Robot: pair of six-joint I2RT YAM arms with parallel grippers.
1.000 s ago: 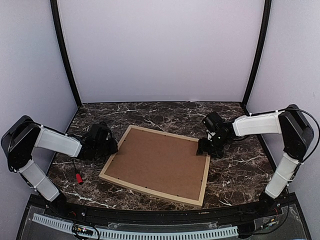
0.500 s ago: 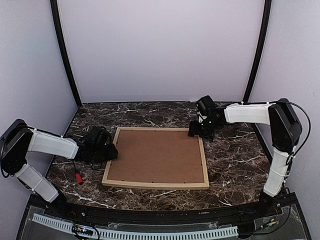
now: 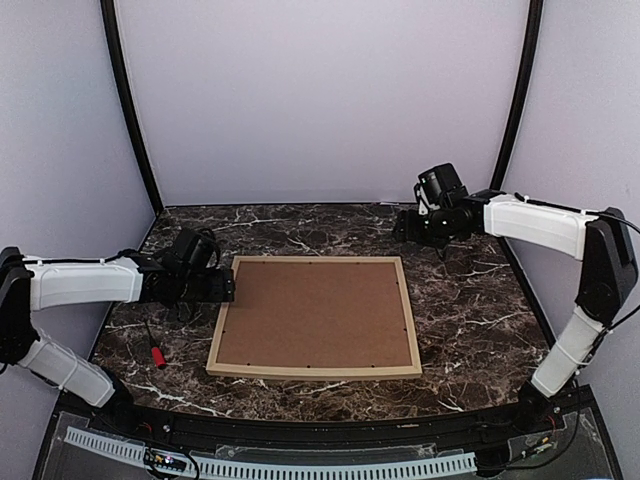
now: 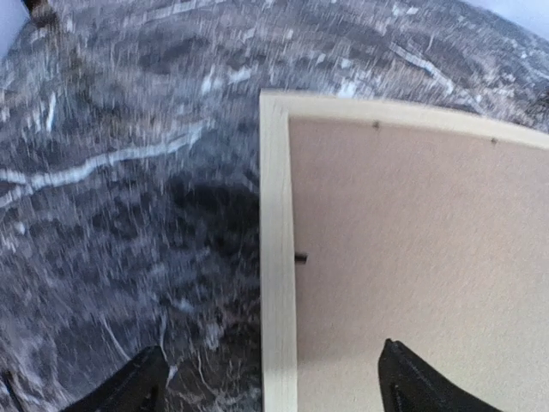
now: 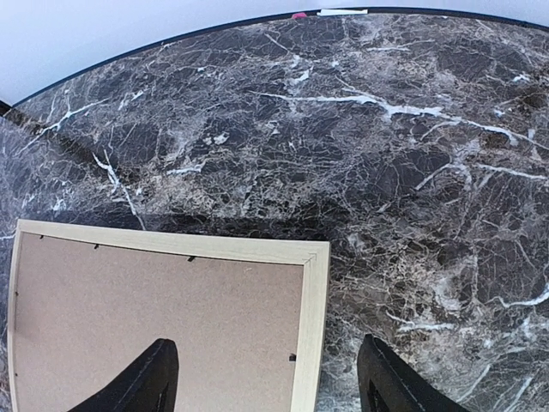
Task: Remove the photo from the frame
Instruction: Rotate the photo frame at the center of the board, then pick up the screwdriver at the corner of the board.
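Room: pale lilac walls (image 3: 320, 100) on three sides, with a black post (image 3: 128, 110) at each rear corner. The tabletop (image 3: 470, 320) is dark marble with white veins.
Left claw (image 4: 270, 382): released, fingers spread wide. One finger is over bare marble and the other over the board, so they straddle the frame's left rail. Neither touches.
Right claw (image 5: 268, 373): released and holding nothing, raised over the tabletop just beyond the frame's far right corner.
Frame (image 3: 315, 370): thin light wood, lying flat and back side up in the middle of the tabletop, between the two claws.
Backing board (image 3: 315, 310): plain brown, filling the frame's opening. Small dark tabs (image 4: 300, 257) sit along the inner edge.
Photo: hidden beneath the board.
Red-handled tool (image 3: 157, 357): on the tabletop, left of the frame and near the left arm.
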